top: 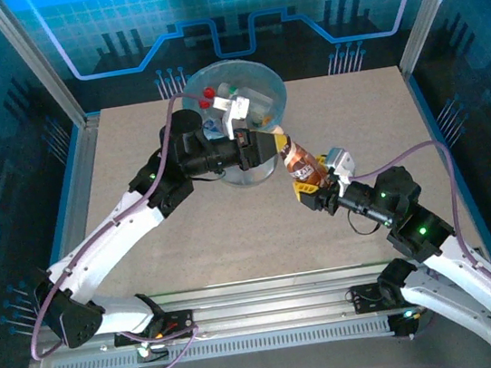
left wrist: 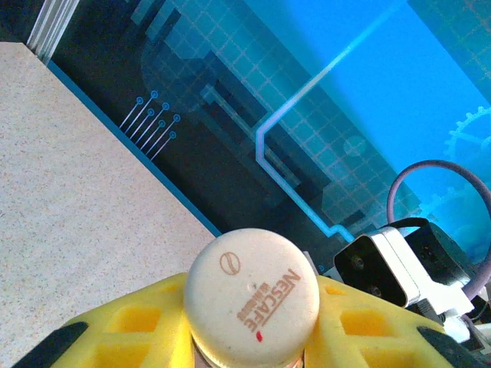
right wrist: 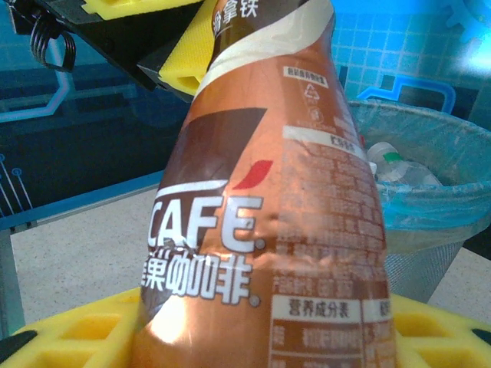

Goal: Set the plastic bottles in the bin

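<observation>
A brown-labelled coffee bottle [top: 300, 162] with a cream cap hangs tilted between both arms, just right of the bin [top: 280, 88]. My left gripper [top: 275, 143] is shut on its neck, under the cap [left wrist: 252, 297], with a yellow finger [left wrist: 130, 322] on each side. My right gripper [top: 312, 191] is shut on the bottle's lower body [right wrist: 268, 215], yellow pads flanking it. The bin, pale blue and bag-lined [right wrist: 430, 207], holds several plastic bottles [top: 215, 97], one with a green cap [right wrist: 393, 158].
The right wrist's camera housing [left wrist: 383, 268] sits close beyond the cap. The beige table [top: 132, 154] is bounded by metal frame posts [top: 37, 67] and blue patterned walls at the back and sides.
</observation>
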